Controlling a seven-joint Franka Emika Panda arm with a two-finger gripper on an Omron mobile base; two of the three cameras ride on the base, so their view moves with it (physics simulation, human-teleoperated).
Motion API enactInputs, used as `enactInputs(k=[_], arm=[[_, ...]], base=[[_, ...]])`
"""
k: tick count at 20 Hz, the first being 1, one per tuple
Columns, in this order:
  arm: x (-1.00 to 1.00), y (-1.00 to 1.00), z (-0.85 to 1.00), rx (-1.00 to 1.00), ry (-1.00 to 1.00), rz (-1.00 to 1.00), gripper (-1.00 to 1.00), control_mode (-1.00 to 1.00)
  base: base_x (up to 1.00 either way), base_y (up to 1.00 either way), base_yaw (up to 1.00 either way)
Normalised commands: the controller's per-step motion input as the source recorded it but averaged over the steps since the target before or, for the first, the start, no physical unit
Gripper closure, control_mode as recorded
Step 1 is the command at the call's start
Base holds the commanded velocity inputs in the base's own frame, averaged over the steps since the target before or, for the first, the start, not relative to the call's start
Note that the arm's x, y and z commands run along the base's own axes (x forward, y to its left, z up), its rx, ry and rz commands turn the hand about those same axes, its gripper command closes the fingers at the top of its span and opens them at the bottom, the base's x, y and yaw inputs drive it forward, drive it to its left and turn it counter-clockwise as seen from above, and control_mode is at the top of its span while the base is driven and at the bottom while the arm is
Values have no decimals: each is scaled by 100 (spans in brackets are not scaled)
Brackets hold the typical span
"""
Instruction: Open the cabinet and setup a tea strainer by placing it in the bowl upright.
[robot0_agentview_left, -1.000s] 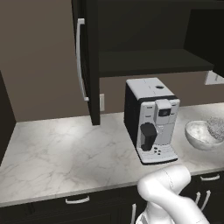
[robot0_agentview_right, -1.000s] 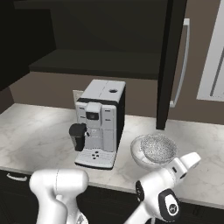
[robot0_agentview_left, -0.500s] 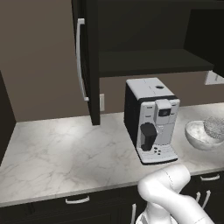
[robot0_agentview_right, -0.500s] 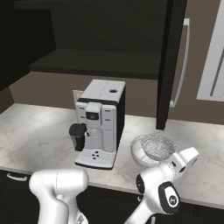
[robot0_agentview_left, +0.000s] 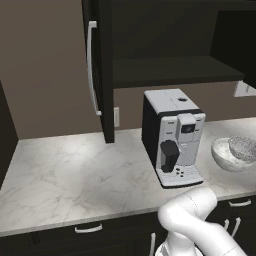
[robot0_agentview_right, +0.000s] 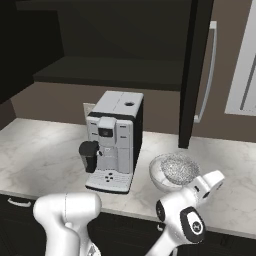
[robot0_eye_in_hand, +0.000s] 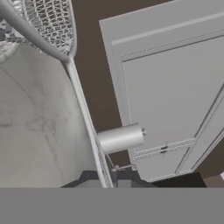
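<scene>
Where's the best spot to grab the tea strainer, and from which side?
By its thin straight handle, near the free end. The mesh basket hangs over the bowl and is round, poor for pinching. Come from the counter's front edge, where the shut claw already pinches the handle.

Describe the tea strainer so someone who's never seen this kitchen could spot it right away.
Find the white and black coffee machine on the marble counter. On its side nearer the window sits a pale speckled bowl. The tea strainer is the silver wire-mesh basket just above that bowl, the one see-through metal thing there.
</scene>
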Motion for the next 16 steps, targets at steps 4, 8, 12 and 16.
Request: enactInputs(k=[4,8,12,16], arm=[[26,0,-4,0,0,0,100,-100],[23,1,-4,0,0,0,100,-100],[18,0,-12,0,0,0,100,-100],[9,0,-16,0,0,0,100,-100]], base=[[0,0,0],[0,0,0],[0,0,0],[0,0,0]])
